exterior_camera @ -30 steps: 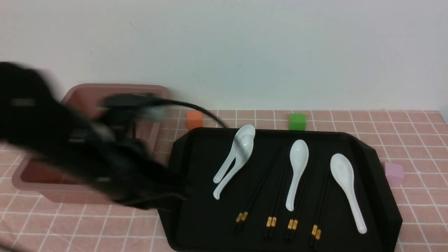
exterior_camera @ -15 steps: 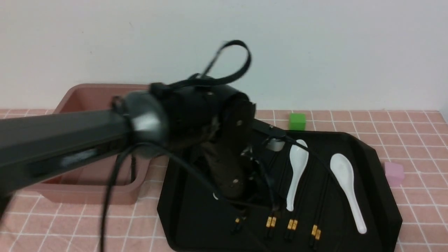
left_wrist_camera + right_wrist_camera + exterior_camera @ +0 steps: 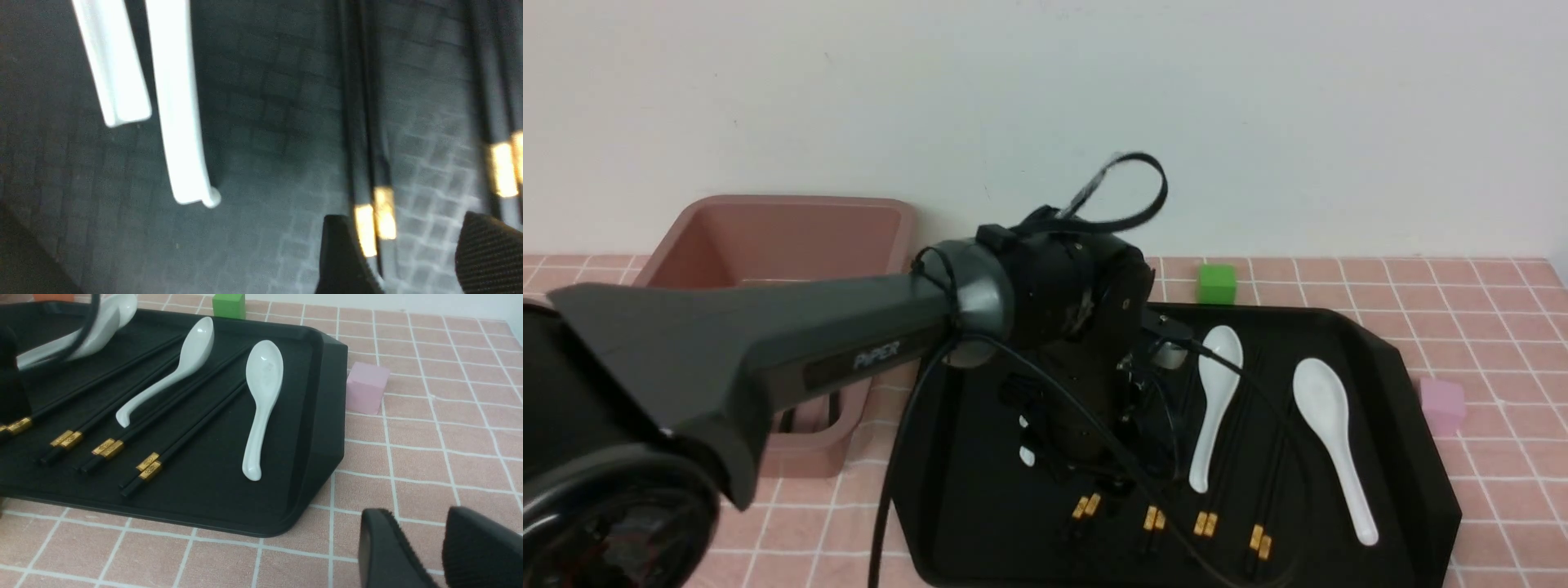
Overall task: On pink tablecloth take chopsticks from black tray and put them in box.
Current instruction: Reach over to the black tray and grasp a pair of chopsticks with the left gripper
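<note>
"What else is lying about?"

"Four white soup spoons. One (image 3: 1216, 408) lies near the middle, bowl away from us, handle toward us."

"And the others?"

"Another (image 3: 1335, 449) is farther right, well apart from it, its handle slanting rightward as it comes nearer. The remaining two (image 3: 98, 332) (image 3: 124, 306) are over on the left, close beside each other, both bowls pointing the same way."

"Any blocks?"

"A green cube (image 3: 1217, 284) at the back, and a pink cube (image 3: 1442, 406) off to the right. There's an orange cube (image 3: 53, 297) too, only partly showing."

"And behind it all?"

"A plain pale wall (image 3: 1258, 122)."
</note>
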{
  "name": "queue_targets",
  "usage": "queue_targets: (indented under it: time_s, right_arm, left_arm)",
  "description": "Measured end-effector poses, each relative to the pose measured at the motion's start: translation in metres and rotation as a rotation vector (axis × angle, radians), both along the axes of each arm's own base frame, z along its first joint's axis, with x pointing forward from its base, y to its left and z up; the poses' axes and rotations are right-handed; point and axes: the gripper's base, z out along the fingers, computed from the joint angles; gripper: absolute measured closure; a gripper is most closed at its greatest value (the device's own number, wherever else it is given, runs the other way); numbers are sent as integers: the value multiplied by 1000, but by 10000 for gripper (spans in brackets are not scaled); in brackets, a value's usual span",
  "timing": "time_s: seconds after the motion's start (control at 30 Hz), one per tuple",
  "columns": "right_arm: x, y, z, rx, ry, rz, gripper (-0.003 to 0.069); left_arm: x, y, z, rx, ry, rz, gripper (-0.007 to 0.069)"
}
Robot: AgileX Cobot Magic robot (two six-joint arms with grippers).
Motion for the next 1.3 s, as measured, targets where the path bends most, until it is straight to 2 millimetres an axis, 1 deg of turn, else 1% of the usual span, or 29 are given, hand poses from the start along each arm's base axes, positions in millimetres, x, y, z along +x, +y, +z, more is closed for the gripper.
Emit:
queue_targets:
  time_s: [0.07, 0.27, 0.47, 0.6, 0.7, 0.87, 0.97, 1.03, 1.3]
  right_arm:
    - [0, 0, 0, 0, 0, 0, 419]
    - [0, 0, 0, 0, 0, 0, 419]
    - [0, 0, 0, 0, 0, 0, 419]
    - [0, 0, 0, 0, 0, 0, 419]
    - [0, 0, 0, 0, 0, 0, 419]
    - [0, 0, 0, 0, 0, 0, 419]
    - [0, 0, 0, 0, 0, 0, 419]
    - [0, 0, 0, 0, 0, 0, 419]
    - [0, 0, 0, 0, 0, 0, 419]
  left_arm:
    - [2, 0, -5, 5, -1, -1, 238]
    - [6, 0, -8, -1, -18, 0, 238]
    - [9, -1, -19, 4, -20, 2, 238]
    - [10, -2, -23, 9, -17, 3, 256]
    - [10, -2, -23, 5, -14, 7, 306]
    - [10, -3, -23, 6, -11, 8, 422]
    - [11, -2, -24, 9, -11, 15, 474]
    - [11, -2, -24, 12, -14, 18, 494]
    - [13, 0, -24, 27, -29, 67, 495]
